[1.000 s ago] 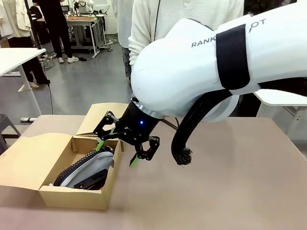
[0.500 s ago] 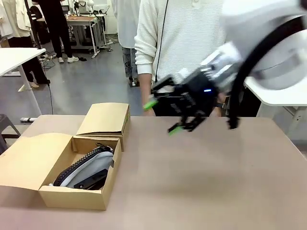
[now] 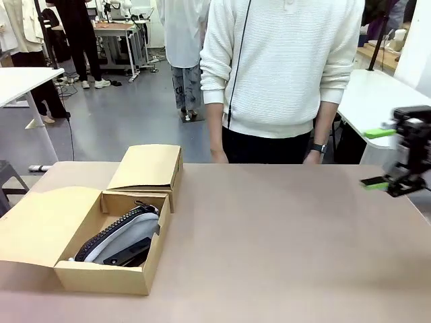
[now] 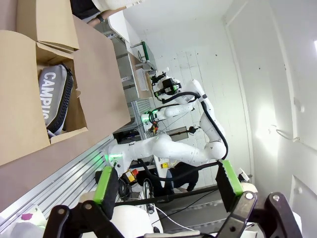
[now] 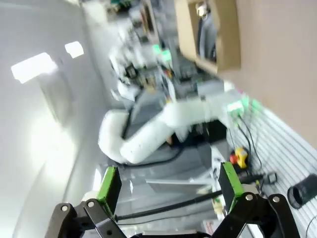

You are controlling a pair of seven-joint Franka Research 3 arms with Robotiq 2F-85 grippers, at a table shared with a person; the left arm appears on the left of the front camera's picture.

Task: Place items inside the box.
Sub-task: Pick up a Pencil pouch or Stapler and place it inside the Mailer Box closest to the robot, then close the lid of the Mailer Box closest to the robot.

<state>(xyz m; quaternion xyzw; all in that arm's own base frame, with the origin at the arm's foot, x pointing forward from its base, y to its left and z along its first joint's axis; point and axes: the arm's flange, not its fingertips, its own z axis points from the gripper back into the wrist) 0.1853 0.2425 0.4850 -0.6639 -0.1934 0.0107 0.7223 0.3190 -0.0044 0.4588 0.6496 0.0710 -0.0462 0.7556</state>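
The brown cardboard box (image 3: 40,232) lies at the table's left. Its near compartment is open, and its far compartment (image 3: 149,165) has the flap down. Inside the open one rests the grey pencil case (image 3: 129,230) with a black zip. A dark item (image 3: 124,256) beneath it is mostly hidden. My right gripper (image 3: 375,158) hangs open and empty at the table's right edge, far from the box. In the left wrist view my left gripper (image 4: 167,181) is open and empty, with the box (image 4: 20,124) and the "CAMPUS" case (image 4: 52,96) far off. In the right wrist view, blurred, the open gripper (image 5: 168,183) has the box (image 5: 213,29) distant.
A person in a white sweater (image 3: 279,67) stands at the table's far edge with both hands down by the rim. White tables (image 3: 23,77) stand behind at left and right. The brown tabletop (image 3: 283,242) stretches right of the box.
My right arm has swung away from beside the box, across the table to its right edge, its gripper open and empty throughout. The box and its contents stay put.
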